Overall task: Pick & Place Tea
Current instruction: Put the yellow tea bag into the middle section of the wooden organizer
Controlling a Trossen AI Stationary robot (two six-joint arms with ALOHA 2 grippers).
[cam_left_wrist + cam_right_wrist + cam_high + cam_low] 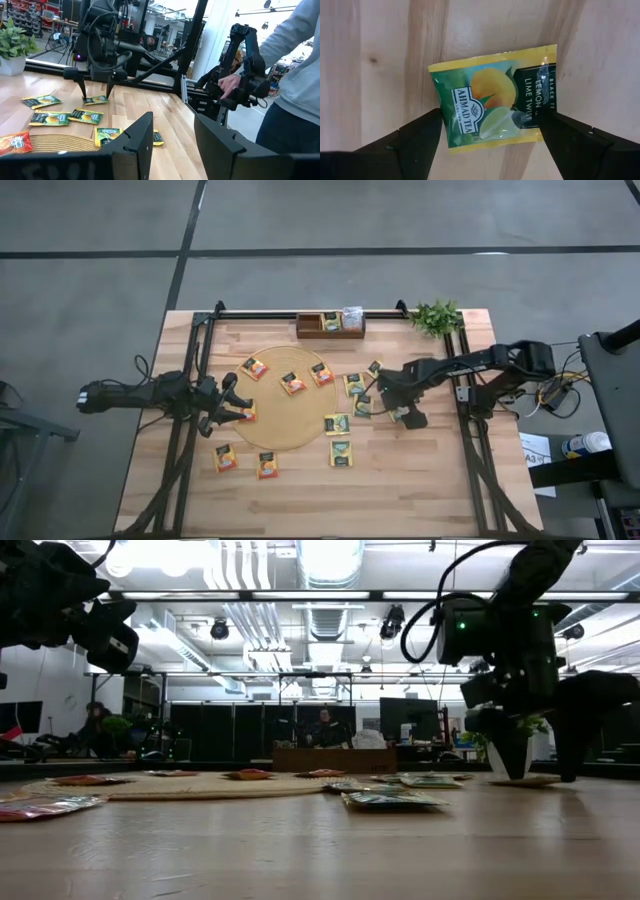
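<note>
Right gripper [402, 414] is in motion straight over a green-yellow sachet [492, 97], fingers spread wide with one on each side of it, not squeezing it. That packet is flat, glossy and squarish, with a yellow border, lemon and lime artwork and a dark panel of print. It lies on bare pale wood planks just off the right edge of the round mat [285, 397].

Rest of the tea is scattered flat around there. In the high view I count four orange sachets [292, 383] on the woven tan mat, two more orange ones [225, 457] on the wood toward the near left, and about five green-yellow ones [341, 452] on the mat's right side. Some overlap the arm, so that count is rough.

Left gripper [232, 404] hangs over the mat's left edge, fingers partly apart with nothing visible between them in its own wrist view.

At the far edge sits a brown wooden tray [330, 326] with packets inside; its contents are too small to sort out. One small potted plant [436, 317] stands at the far right corner of the tabletop [400, 490]. A person's hand [229, 84] and grey sleeve show beyond the frame, cut off at the edge.
</note>
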